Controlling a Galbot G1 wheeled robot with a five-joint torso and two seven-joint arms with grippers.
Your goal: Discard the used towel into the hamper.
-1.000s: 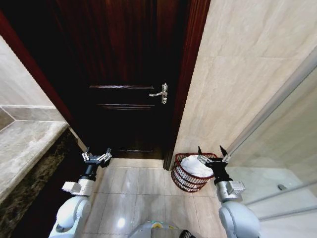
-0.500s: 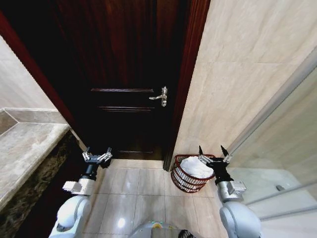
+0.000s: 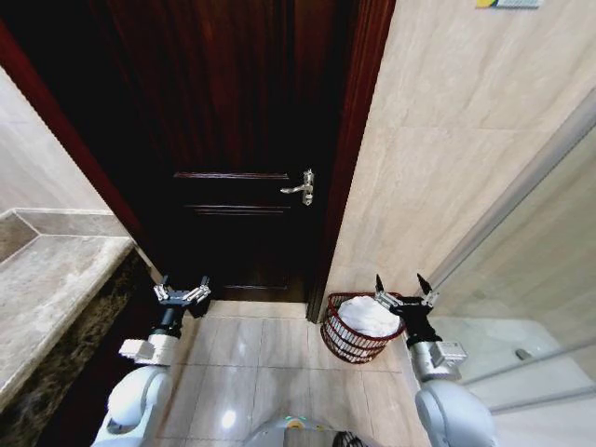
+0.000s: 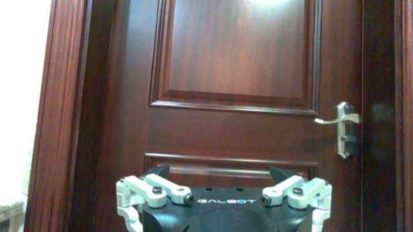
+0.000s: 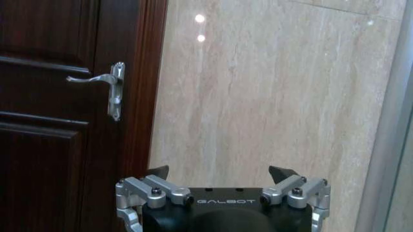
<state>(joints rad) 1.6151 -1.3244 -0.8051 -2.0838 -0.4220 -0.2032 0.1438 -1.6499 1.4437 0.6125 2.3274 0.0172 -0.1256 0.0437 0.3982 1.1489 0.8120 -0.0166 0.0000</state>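
The hamper [image 3: 343,342], a small reddish-brown open-weave basket, stands on the floor against the beige wall beside the door frame. A white towel [image 3: 363,315] lies bunched inside it, rising to the rim. My right gripper [image 3: 402,287] is held up just right of the hamper's rim, open and holding nothing; in the right wrist view the right gripper [image 5: 219,171] faces the wall. My left gripper [image 3: 182,290] is raised in front of the door, open with nothing in it; in the left wrist view the left gripper [image 4: 219,171] faces the door panels.
A dark wooden door [image 3: 233,140] with a silver lever handle [image 3: 300,186] fills the middle. A stone counter [image 3: 47,289] runs along the left. A glass shower partition [image 3: 531,270] stands at the right. Pale floor tiles [image 3: 261,363] lie between them.
The whole picture has shifted slightly downward, so the camera moved. Both grippers stay open and the towel stays in the hamper.
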